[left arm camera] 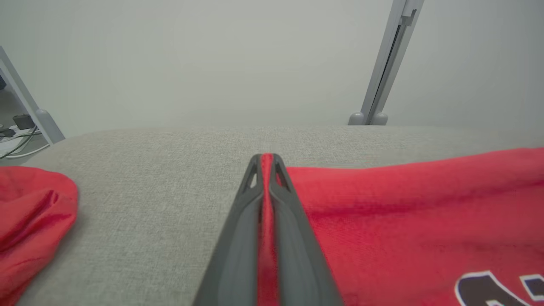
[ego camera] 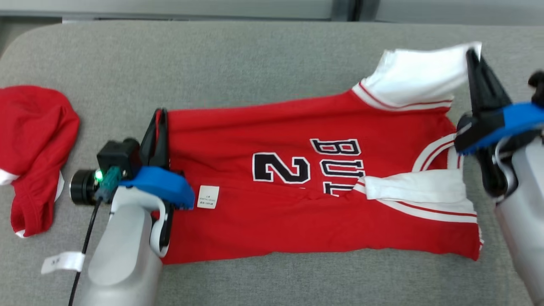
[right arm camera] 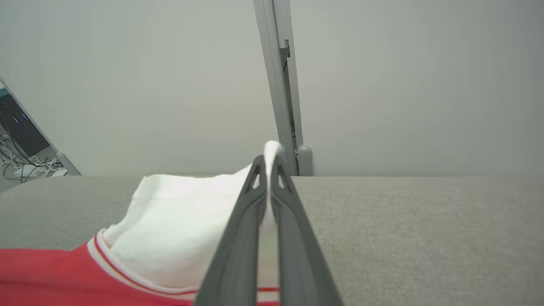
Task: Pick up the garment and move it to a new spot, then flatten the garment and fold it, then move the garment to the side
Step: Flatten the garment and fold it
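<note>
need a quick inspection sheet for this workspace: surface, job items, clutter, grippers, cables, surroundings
surface: grey fabric-covered table, rounded corners.
job's things: red jersey partly folded, number and black letters facing up; one white sleeve lifted off the table, the other lying folded across the jersey's front.
clutter: second red garment bunched at the table's left end, apart from the jersey.
grippers: left gripper shut on the red jersey's hem edge; right gripper shut on the raised white sleeve.
cables: black cable hanging from the left wrist, with a white tag; loose wires on the floor beyond the table.
surroundings: plain pale wall, grey upright post.
</note>
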Tool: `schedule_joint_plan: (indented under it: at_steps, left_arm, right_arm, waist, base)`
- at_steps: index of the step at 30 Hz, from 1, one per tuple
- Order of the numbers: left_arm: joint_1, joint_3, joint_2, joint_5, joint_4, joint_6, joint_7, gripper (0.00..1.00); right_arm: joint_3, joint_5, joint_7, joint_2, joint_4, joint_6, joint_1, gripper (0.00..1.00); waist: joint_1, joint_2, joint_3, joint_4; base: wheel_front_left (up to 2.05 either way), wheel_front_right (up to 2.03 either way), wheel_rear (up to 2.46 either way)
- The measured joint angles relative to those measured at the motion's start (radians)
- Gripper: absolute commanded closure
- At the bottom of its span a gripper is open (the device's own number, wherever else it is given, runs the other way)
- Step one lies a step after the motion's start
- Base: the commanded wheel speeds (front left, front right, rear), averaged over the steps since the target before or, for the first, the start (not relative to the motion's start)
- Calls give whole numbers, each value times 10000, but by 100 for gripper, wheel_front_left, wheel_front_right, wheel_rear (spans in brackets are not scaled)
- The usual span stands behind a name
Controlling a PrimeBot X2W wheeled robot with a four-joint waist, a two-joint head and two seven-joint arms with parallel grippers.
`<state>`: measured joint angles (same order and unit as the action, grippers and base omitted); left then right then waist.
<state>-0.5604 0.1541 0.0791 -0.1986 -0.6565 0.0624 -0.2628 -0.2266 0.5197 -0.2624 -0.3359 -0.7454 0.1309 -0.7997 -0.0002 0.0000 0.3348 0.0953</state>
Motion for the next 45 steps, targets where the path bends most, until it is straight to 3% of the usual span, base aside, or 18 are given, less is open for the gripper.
schedule_joint_plan:
  at_steps: [7, 15, 16, 17, 18, 19, 26, 32, 45]
  left_arm:
    - [1413, -397, -50, 322, -96, 100, 0, 100]
    - [2701, -775, -186, 345, -261, 98, 0, 100]
    - [2814, -802, -209, 345, -259, 86, 0, 86]
    - [2934, -805, -217, 357, -234, 82, 0, 56]
    - [3047, -809, -226, 416, -199, 42, 0, 3]
    - [3294, -861, -245, 460, -98, -67, 0, 0]
    - [4220, -1070, -278, 955, 1379, -428, -2, 0]
    - [5226, -959, -280, 1114, 2234, -535, -2, 0]
    - [6013, -351, -288, 642, 2506, -683, 0, 0]
  right_arm:
    - [10, 918, -2, 224, 1358, -2, 2999, 100]
    - [-207, 1166, 0, 765, 1325, -2, 4646, 100]
    - [-230, 1164, -2, 800, 1235, -2, 4738, 100]
    - [-232, 1154, 0, 836, 1137, -2, 4826, 100]
    - [-188, 1122, 0, 880, 1064, -2, 4907, 49]
    - [-33, 708, 0, 890, 934, -2, 4977, 0]
    - [1304, -1233, 0, 1323, 1432, -2, 5408, 0]
    - [2366, -3078, -2, 2105, 2245, -2, 6326, 0]
    - [2658, -3639, -2, 2631, 1994, -2, 6836, 0]
  waist:
    - [0, 0, -890, -419]
    - [0, 0, -1646, -748]
    - [0, 0, -1730, -753]
    - [0, 0, -1811, -752]
    - [0, 0, -1894, -746]
    - [0, 0, -2068, -727]
    - [1, 0, -2605, -733]
    - [1, 0, -3033, -717]
    - [1, 0, -3226, -681]
  base:
    - [0, 0, 0]
    - [0, 0, 0]
    - [0, 0, 0]
    - [0, 0, 0]
    - [0, 0, 0]
    - [0, 0, 0]
    - [0, 0, 0]
    - [0, 0, 0]
    - [0, 0, 0]
